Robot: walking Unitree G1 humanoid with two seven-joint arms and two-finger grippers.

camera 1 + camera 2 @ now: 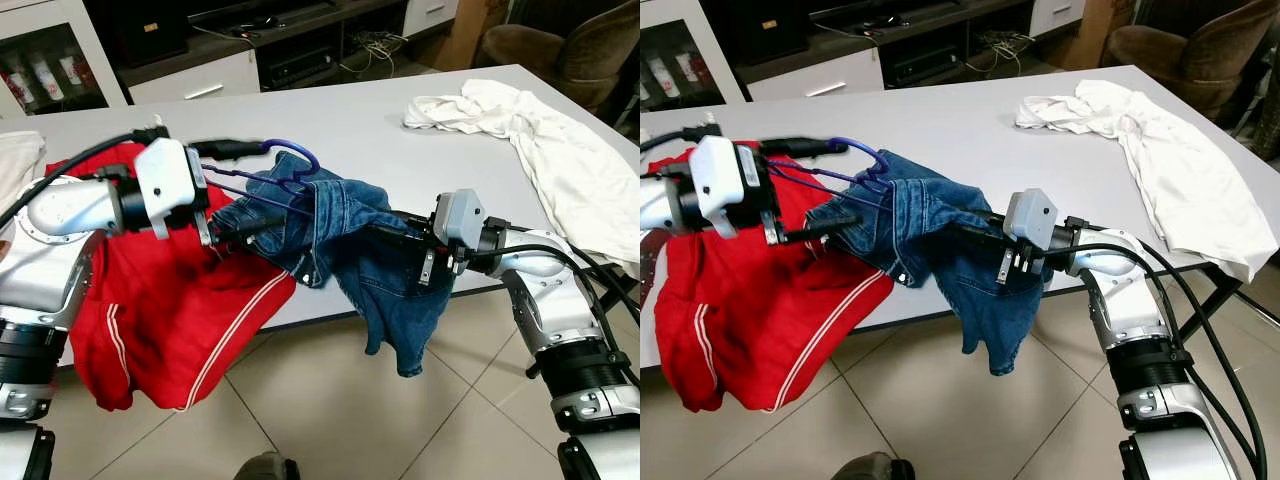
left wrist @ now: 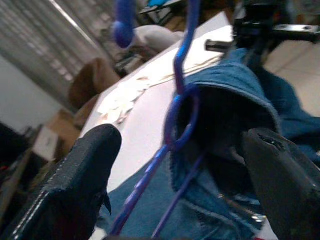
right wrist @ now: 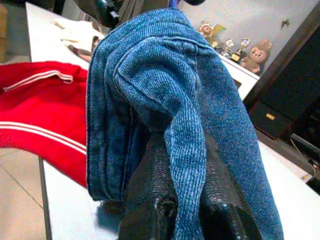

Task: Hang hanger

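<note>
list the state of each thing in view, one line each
blue hanger: held up over the table edge, between the left gripper's spread fingers, jeans draped on it
jeans: bunched on the hanger, one part hanging below the table edge
left gripper: open, around the hanger
right gripper: shut on a fold of the jeans
red garment: spread over the table edge, hanging down
white cloth: crumpled on the table
</note>
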